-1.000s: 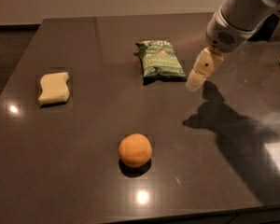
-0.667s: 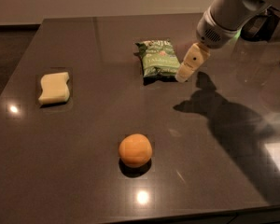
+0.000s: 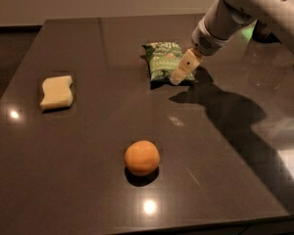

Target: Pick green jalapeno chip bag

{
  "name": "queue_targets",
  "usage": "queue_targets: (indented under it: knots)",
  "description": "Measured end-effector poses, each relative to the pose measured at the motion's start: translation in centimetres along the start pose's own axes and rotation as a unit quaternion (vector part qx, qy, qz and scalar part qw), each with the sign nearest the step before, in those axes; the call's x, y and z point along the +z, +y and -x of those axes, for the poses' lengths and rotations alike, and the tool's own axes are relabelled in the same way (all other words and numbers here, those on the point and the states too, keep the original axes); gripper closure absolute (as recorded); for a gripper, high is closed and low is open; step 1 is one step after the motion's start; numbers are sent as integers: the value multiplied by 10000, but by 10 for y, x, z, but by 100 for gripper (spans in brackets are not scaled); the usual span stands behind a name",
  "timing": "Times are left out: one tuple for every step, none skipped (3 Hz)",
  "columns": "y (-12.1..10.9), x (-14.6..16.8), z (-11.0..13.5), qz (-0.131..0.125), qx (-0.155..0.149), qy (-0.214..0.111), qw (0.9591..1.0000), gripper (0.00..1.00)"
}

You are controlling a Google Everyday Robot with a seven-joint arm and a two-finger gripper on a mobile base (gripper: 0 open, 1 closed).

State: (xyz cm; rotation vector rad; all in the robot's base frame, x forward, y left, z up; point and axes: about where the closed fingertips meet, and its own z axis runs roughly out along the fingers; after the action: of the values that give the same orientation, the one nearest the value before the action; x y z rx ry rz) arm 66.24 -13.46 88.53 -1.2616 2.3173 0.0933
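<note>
Hovering at the edge of the green jalapeno chip bag (image 3: 161,61), the gripper (image 3: 182,70) (wide open) might just shove it across that slick table (image 3: 225,180).

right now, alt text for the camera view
The pincer hangs at the right edge of the green jalapeno chip bag near the back of a dark table. A pale yellow sponge lies at left and an orange sits nearer the front.
</note>
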Motion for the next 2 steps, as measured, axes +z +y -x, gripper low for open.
queue_targets:
  knots:
    - [5, 24, 6, 147, -15, -32, 9999, 0]
    - [8, 40, 9, 226, -52, -85, 9997, 0]
